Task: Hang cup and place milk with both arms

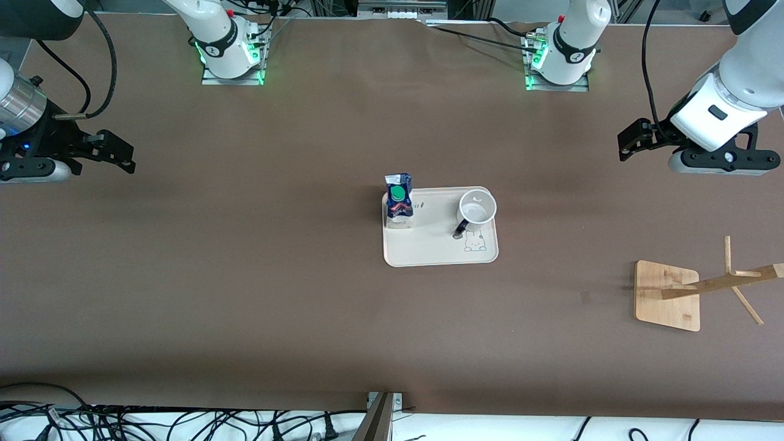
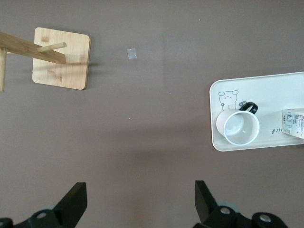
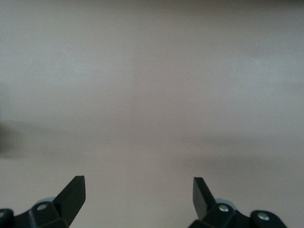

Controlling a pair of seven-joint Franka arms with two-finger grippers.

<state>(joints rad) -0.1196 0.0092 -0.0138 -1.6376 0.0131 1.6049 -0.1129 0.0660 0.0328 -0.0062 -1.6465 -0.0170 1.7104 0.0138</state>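
The white cup (image 1: 476,208) stands upright on a cream tray (image 1: 438,248) mid-table, its black handle turned toward the front camera. The milk (image 1: 399,205), with a blue top and green cap, stands on the same tray at the end toward the right arm. My left gripper (image 1: 631,142) hangs open over bare table at the left arm's end. Its wrist view shows the gripper (image 2: 141,190) empty, with the cup (image 2: 240,128), the milk (image 2: 293,122) and the tray (image 2: 275,90) off to one side. My right gripper (image 1: 122,153) hangs open over the right arm's end, and in its wrist view the gripper (image 3: 138,185) has only table under it.
A bamboo rack with pegs stands on its square base (image 1: 667,296) toward the left arm's end, nearer the front camera than the tray; its base (image 2: 61,59) also shows in the left wrist view. A small tape patch (image 1: 585,297) lies beside it. Cables run along the front edge.
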